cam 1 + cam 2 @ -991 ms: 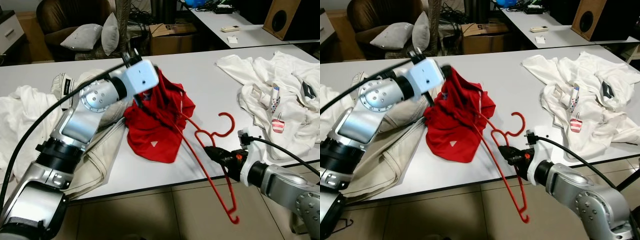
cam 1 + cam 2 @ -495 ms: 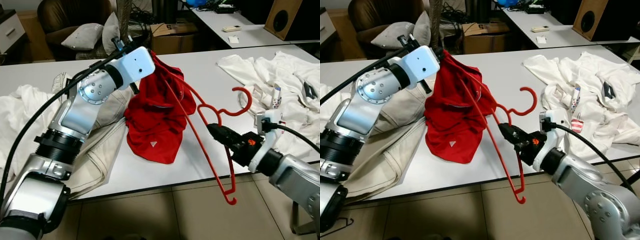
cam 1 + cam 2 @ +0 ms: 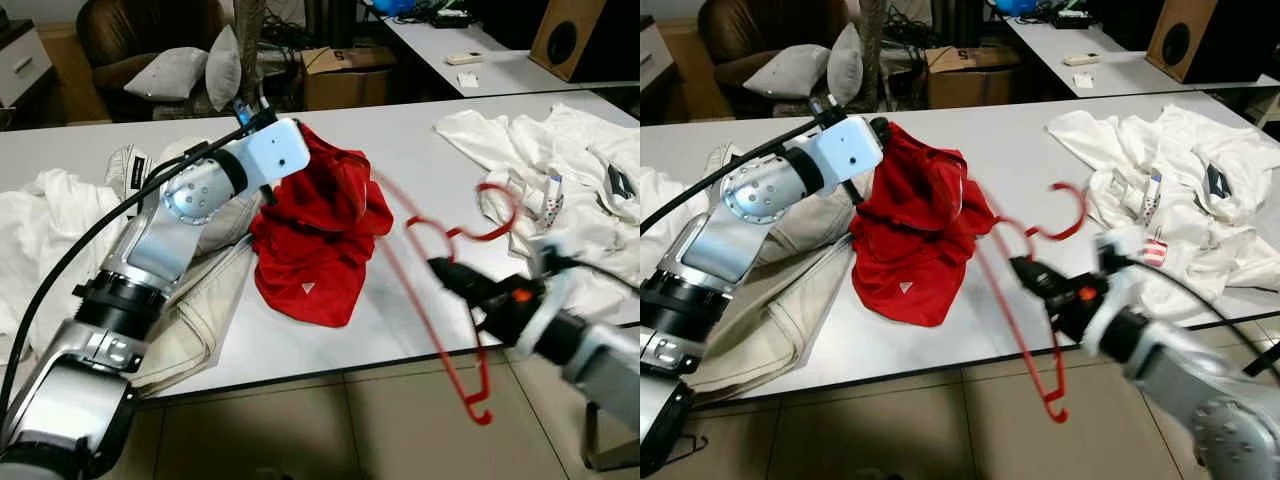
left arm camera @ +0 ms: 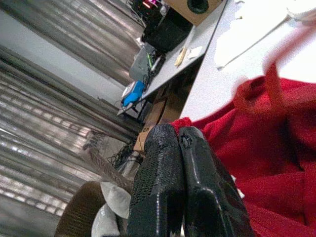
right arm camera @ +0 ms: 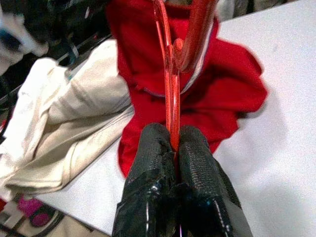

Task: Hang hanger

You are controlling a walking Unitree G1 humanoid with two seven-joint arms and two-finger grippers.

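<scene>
The right tool pinches the red hanger at the bench's near edge. The left tool, closed, grips the red shirt lifted at centre. Step: dressing the hanger; next, guide its arm into the shirt.

Bare white desk lies open between the crumpled red shirt and the heap of white clothes at the right end. The thin red plastic hanger, blurred, slants across that gap and past the near edge. Left of the shirt, a beige garment and more white cloth crowd the surface.
</scene>
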